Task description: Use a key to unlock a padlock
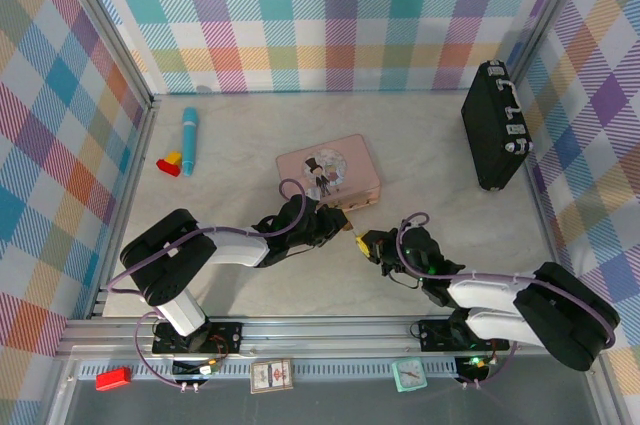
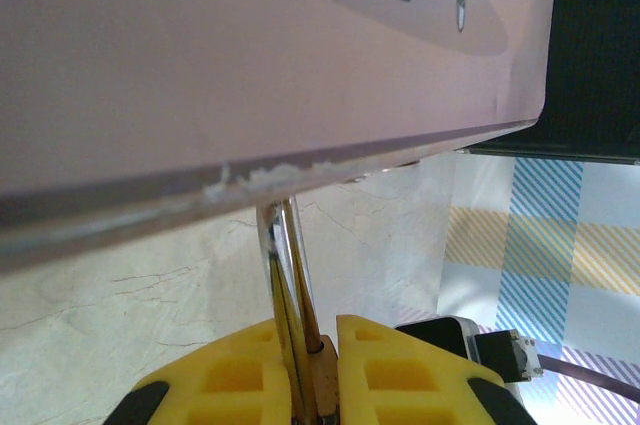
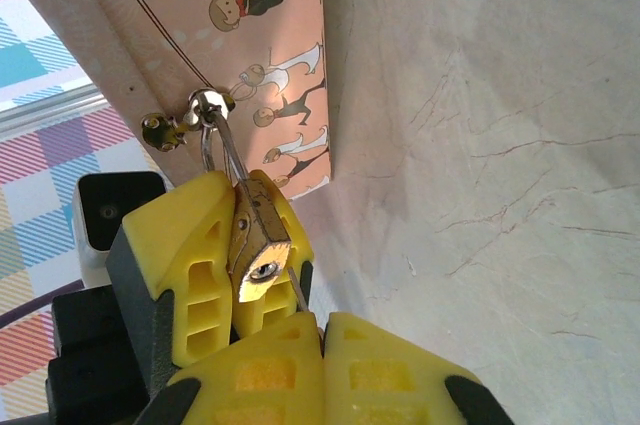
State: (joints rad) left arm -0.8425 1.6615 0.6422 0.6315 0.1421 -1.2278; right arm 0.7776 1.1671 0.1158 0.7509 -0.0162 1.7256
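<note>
The brass padlock [image 3: 258, 240] hangs by its silver shackle [image 2: 285, 265] from the clasp [image 3: 205, 105] on the pink tin [image 1: 328, 173]. My left gripper [image 2: 325, 330] is shut on the padlock's body, just in front of the tin [image 1: 338, 217]. The keyhole [image 3: 262, 270] faces my right gripper [image 3: 322, 320], which is shut on the key. Only the key's thin shaft [image 3: 298, 290] pokes out of the fingers. Its tip lies against the padlock's bottom edge, just right of the keyhole and not inside it. The right gripper [image 1: 363, 243] is close beside the left one.
A black case [image 1: 495, 125] stands on edge by the right wall. A blue cylinder [image 1: 189, 138] and a red and yellow piece [image 1: 170, 163] lie at the back left. Checked walls close in the table on three sides.
</note>
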